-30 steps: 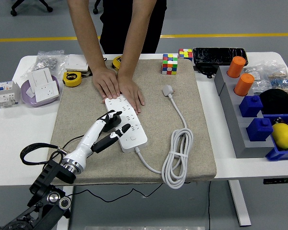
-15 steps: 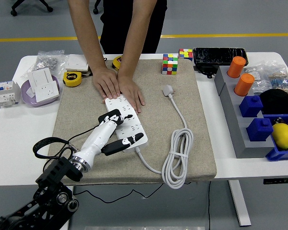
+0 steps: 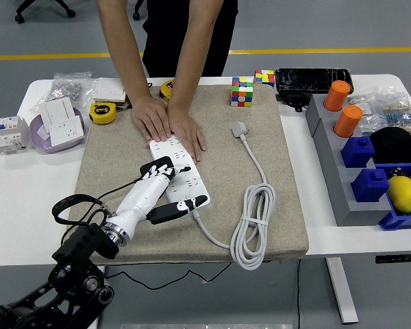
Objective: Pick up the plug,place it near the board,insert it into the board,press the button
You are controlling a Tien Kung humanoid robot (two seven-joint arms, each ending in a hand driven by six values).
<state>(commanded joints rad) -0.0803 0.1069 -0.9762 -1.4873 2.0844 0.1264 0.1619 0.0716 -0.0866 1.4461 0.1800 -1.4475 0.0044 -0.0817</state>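
Black plug (image 3: 159,168) sits centre-left of frame, on the near-left part of the white power strip (image 3: 185,173), not gripped by open left hand (image 3: 157,192): upper fingers (image 3: 154,171) resting against plug, thumb stretched right along strip's near end, tip by the switch end. Whether pins are fully seated: can't tell. Strip lies diagonal on the mat, far end pinned flat by 2 person's hands (image 3: 170,125) pressing palms down, side by side, touching. White cable (image 3: 252,226) runs from strip's near end, loops in a coil lower centre-right, ends in 1 white plug head (image 3: 240,129) lying loose upper centre. Thin black cord (image 3: 75,205) loops off mat at lower left, by robot's wrist.

Counts, outward: 1 strip, 1 black plug, 1 white plug head; 2 puzzle cubes (image 3: 243,90) at top centre; 2 yellow tape measures (image 3: 104,112) upper left; 1 purple bowl (image 3: 38,129) w/ white socket plates, far left; 2 orange cylinders (image 3: 339,94), 2 blue blocks (image 3: 358,151), 1 yellow lemon-like thing (image 3: 404,193) along right edge; 1 black case (image 3: 313,79) top right.

Surface: beige felt mat (image 3: 109,164) over white table (image 3: 20,205). Room: grey floor, 1 yellow line (image 3: 315,51) across top of frame.
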